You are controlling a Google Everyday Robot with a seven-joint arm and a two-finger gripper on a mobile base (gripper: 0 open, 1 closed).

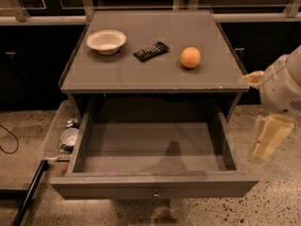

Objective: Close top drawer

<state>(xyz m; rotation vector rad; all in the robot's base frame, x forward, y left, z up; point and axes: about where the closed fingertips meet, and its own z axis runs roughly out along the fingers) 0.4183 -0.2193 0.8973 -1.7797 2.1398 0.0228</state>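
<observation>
Biggest thing here is the grey counter (155, 74), and the top drawer (150, 185) is pulled nearly all the way out of it toward the camera. The drawer box looks empty inside. Its long front panel runs side to side across the bottom of the view.

The claw (269, 138) hangs off at the right edge of the view, just past the drawer's right front corner and a bit higher than the panel. It's not touching anything. It looks like it's carrying nothing, but honestly I can't tell how far open it is from this angle.

That's the bit that matters imo. The drawer has to travel straight back into the counter, and the claw sits beside that line, not on it. So I'd guess it needs to swing in toward the view's left and come round in front of the panel before any push would work.

Smaller stuff:
- A clear tray (52, 131) sits on the floor to the left.
- On top are a bowl (106, 41), a dark remote (151, 51) and an orange (190, 57).
- The little knob (155, 192) sits dead centre on the panel, well apart from the claw.
</observation>
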